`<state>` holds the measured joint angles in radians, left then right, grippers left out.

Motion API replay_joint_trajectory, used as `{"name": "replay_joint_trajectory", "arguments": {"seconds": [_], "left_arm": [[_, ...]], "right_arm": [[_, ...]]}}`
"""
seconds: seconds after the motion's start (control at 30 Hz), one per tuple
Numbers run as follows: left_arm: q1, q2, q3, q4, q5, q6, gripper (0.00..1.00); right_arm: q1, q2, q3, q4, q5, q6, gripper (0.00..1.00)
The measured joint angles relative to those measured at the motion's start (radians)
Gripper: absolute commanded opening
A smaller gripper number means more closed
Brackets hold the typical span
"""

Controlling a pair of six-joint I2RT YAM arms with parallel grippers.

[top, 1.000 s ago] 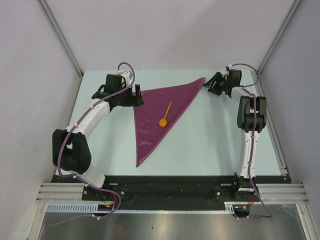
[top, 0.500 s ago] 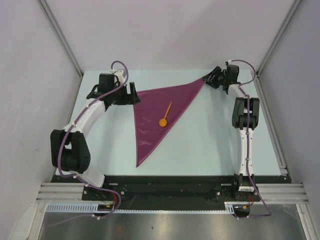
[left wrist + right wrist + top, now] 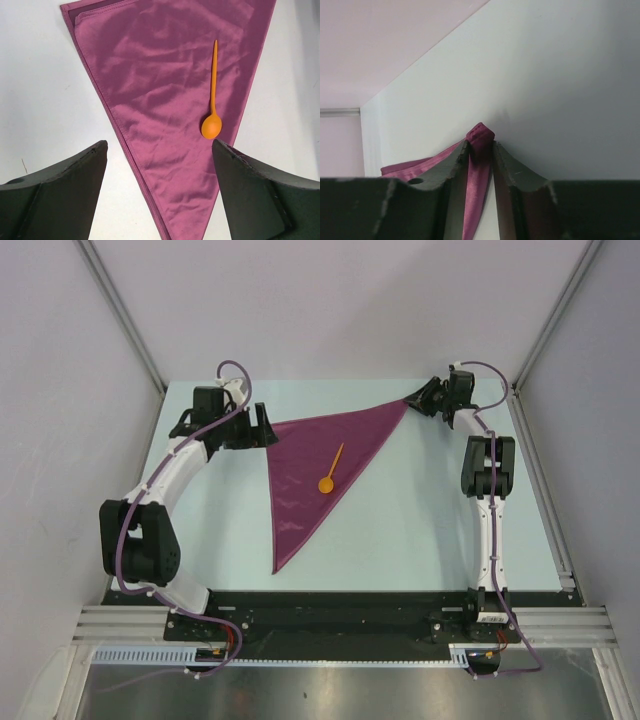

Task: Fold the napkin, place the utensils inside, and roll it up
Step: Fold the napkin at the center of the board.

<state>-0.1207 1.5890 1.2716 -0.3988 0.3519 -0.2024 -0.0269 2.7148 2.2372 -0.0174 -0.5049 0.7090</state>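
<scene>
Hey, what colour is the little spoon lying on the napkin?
Orange, the spoon all one colour against the plum napkin; clearest in the left wrist view.

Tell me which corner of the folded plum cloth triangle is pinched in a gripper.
The far-right corner of the plum cloth napkin, pinched in the right gripper. The far-left and near corners lie free.

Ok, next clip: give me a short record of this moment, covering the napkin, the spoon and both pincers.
napkin: folded into a triangle, flat on the table, long point toward the arms
spoon: lying on the napkin, bowl nearer the arms, not held
left pincer: open, by the napkin's far left corner, holding nothing
right pincer: shut on the napkin's far right corner
stage: folded, spoon placed, not yet rolled
</scene>
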Motion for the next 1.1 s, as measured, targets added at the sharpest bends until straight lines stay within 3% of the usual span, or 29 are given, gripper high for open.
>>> {"name": "replay_joint_trajectory", "arguments": {"seconds": [0.53, 0.7, 1.1], "left_arm": [[0.017, 0.0, 0.0, 0.002, 0.022, -0.001, 0.9], [0.021, 0.0, 0.0, 0.002, 0.023, -0.001, 0.9], [0.026, -0.029, -0.01, 0.002, 0.027, -0.001, 0.9]], "right_arm": [[0.0, 0.01, -0.012, 0.04, -0.009, 0.042, 0.13], [0.006, 0.005, -0.099, 0.196, -0.031, 0.098, 0.0], [0.063, -0.174, -0.457, 0.645, -0.092, 0.244, 0.0]]}}
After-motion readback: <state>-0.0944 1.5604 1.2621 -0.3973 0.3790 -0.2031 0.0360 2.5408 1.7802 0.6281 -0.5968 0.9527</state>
